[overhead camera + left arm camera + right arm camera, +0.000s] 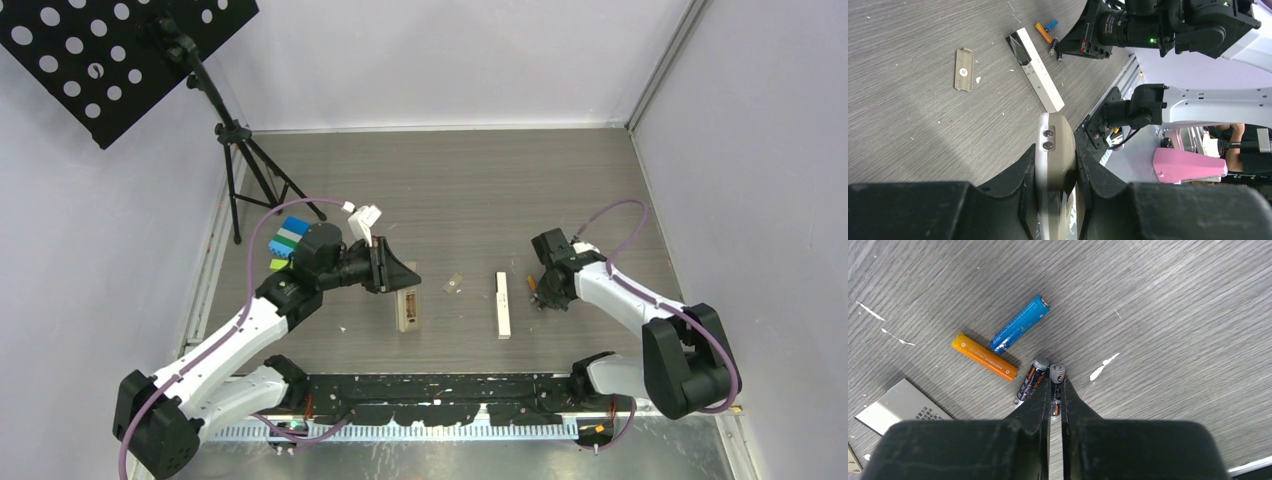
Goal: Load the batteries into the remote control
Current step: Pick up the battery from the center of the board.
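**Right gripper (1057,382) shut on a dark battery (1057,372); left gripper (1055,160) holding the beige remote (1053,135)**

The dark battery sits pinched between my right fingers (1040,400), which press its two sides with only its own width between them. Under it is a grey wood-grain tabletop (1173,315) marked with a few white flecks. The battery's long axis runs along my fingers, silver cap pointing ahead, away from my wrist.

A second dark battery (1030,380) lies just outside my left finger, tilted, its cap close beside the held one's. Further ahead and to the left, the orange battery (984,357) slants across my line. The blue battery (1019,324) lies just beyond it, slanting the other way. Behind and to the left shows a corner of the white remote (898,407), which lies between my two grippers.

My left gripper clamps the beige remote by its long sides, and its rounded end juts ahead of the fingertips. A loose battery cover (964,69) lies flat ahead of it, apart from both remotes.

Ahead and to the right of my right gripper, bare wood-grain runs up to the pale walls (450,60) that close three sides. A black perforated music stand (130,60) on a tripod fills the far left corner. Coloured blocks (290,240) sit beside my left arm.
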Motion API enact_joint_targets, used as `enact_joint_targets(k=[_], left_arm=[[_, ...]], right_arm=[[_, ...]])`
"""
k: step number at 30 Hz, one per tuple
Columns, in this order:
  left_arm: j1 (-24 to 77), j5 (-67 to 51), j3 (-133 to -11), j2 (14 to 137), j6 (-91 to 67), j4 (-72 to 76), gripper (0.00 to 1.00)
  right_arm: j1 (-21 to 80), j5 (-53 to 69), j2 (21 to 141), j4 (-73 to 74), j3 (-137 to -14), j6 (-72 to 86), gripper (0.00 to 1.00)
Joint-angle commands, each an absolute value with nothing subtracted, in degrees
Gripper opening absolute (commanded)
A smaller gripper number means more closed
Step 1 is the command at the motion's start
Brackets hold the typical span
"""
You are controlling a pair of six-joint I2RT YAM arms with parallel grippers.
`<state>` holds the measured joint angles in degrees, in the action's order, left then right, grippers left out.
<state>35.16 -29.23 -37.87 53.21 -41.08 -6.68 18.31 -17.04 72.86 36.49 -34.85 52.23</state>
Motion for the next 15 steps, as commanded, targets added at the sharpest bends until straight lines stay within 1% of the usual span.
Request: enact_joint_targets(k=[1,5,8,11,15], left_arm=[[35.3,-28.1,-38.4,54.2,-44.3,-1.0,0.00],[35.3,-28.0,-39.4,57.4,-45.6,2.5,0.00],[35.3,-28.0,-40.7,60.5,-45.8,5.8,0.00],[35.3,-27.9,-41.8,63.2,-46.2,9.3,0.00],[35.0,-28.2,-44.1,65.6,-46.4,11.3,0.00]], right_arm=[[18.2,-19.0,71.3,35.8,-34.5,51.9,0.05],[20.3,-21.9,65.7,40.3,-38.7,50.5,0.05],[25.2,-23.3,59.9,40.6,-41.9,49.1,0.05],[30.8,-22.0,56.0,37.9,-44.7,47.5,0.05],[40.5,-20.4,51.1,28.9,-45.9,42.9,0.06]])
